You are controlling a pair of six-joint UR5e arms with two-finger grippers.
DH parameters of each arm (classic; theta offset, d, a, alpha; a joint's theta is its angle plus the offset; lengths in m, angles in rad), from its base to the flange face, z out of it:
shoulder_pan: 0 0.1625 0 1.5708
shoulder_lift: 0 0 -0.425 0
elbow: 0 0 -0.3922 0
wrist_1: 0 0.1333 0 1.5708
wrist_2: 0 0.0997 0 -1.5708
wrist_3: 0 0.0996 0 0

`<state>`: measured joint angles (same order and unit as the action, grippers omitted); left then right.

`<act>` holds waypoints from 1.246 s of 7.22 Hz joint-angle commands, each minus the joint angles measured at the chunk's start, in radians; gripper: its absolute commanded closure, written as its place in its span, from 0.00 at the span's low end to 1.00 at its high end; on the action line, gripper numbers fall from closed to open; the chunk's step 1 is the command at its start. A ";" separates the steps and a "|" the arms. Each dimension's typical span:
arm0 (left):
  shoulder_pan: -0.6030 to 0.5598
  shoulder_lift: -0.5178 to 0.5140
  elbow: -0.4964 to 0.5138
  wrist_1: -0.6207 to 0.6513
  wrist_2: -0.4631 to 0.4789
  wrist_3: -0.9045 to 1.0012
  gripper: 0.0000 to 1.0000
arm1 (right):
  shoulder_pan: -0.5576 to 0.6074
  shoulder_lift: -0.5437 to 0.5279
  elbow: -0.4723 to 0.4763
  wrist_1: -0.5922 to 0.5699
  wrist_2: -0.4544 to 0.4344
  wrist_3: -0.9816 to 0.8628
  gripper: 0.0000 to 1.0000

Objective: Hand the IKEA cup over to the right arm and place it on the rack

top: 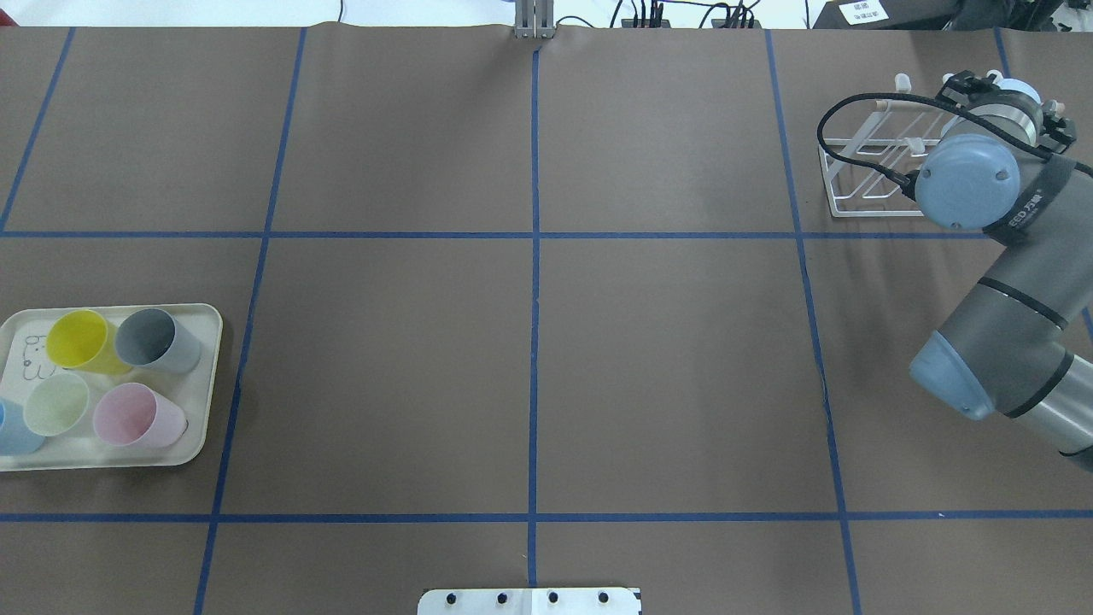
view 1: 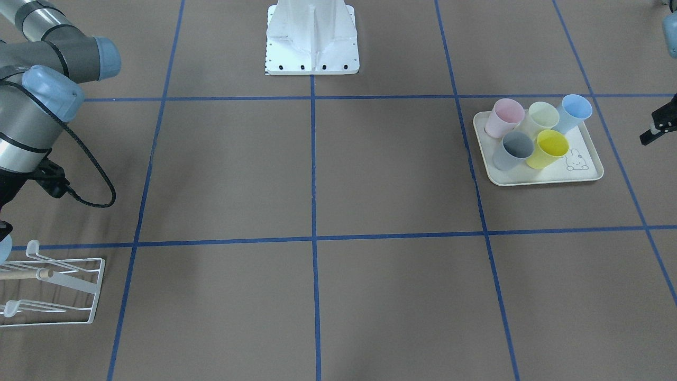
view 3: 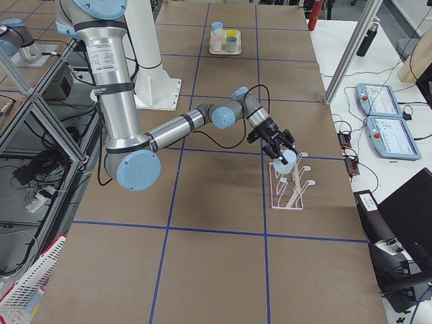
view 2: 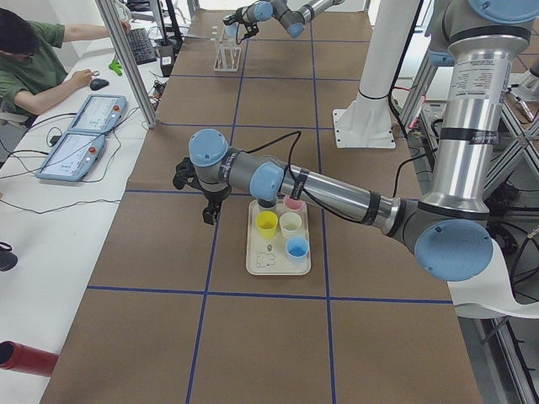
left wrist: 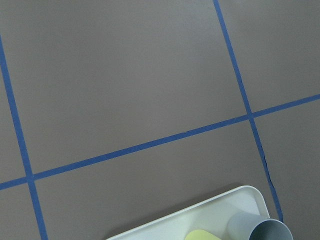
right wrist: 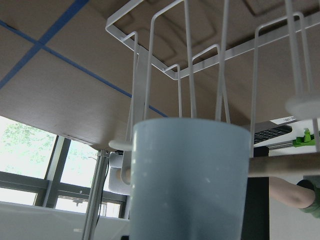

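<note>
Right wrist-mounted view has the pale blue IKEA cup [right wrist: 190, 180] filling its lower middle, clamped in the right gripper [view 3: 278, 147] and held close to the rack [view 3: 289, 187], whose prongs [right wrist: 187, 60] stand straight ahead. We judge the danger to be a misaligned approach — the cup's edge could catch a rounded tip [right wrist: 304, 106] or the wooden dowel [right wrist: 285, 165], shoving the light wire frame or toppling off once released. The left gripper [view 2: 210, 210] hangs beside the tray [view 2: 257, 268], mid-frame in the exterior left view; it is spread open.
</note>
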<state>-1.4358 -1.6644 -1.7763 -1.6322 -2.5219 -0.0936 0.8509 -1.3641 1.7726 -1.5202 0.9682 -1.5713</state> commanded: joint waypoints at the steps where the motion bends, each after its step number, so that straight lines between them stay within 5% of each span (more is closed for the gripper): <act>1: 0.000 0.000 0.000 -0.002 0.000 0.000 0.00 | -0.007 0.002 -0.005 0.000 0.000 0.005 0.43; 9: 0.000 0.000 0.005 -0.002 0.000 0.000 0.00 | -0.030 0.020 -0.071 0.002 -0.016 0.025 0.38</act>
<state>-1.4358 -1.6643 -1.7721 -1.6337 -2.5219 -0.0936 0.8225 -1.3442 1.7069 -1.5186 0.9528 -1.5495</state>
